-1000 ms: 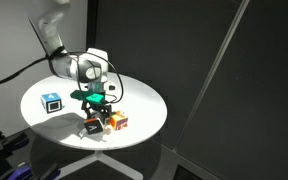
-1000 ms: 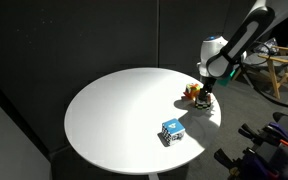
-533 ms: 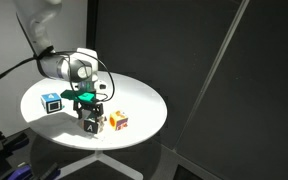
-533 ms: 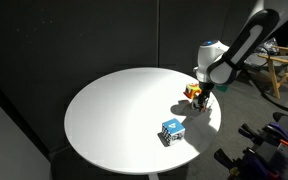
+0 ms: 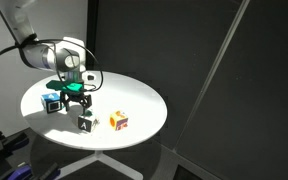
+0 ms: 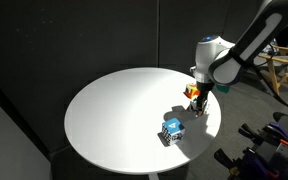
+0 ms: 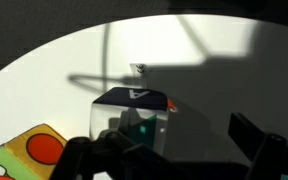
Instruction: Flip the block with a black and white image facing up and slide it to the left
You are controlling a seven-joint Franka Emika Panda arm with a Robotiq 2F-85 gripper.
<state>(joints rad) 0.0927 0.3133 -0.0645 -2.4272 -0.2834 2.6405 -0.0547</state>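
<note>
A big round white table [image 5: 144,95] fills the middle. The arm [image 5: 44,52] bends in from the side and leans low over the table. Its wrist points down.

The gripper [image 5: 76,97] hangs just above the table. It is spread wide and holds nothing. In the wrist view, the dark fingers [image 7: 259,140] stand far apart, with bare table between them.

The block [image 5: 85,122] sits on the table, just beside the gripper and a bit lower. They do not touch. In an exterior view the block is between the blue cube [image 5: 52,102] and the orange cube [image 5: 117,121], and the gripper is nearer the blue one. In the wrist view the block [image 7: 134,112] lies behind the left finger, left of the gap.

The block is a cube, so no side is longer. I think the gripper must go down and over a little to reach it. The block's top looks white with a small dark mark, too small to read.
</note>
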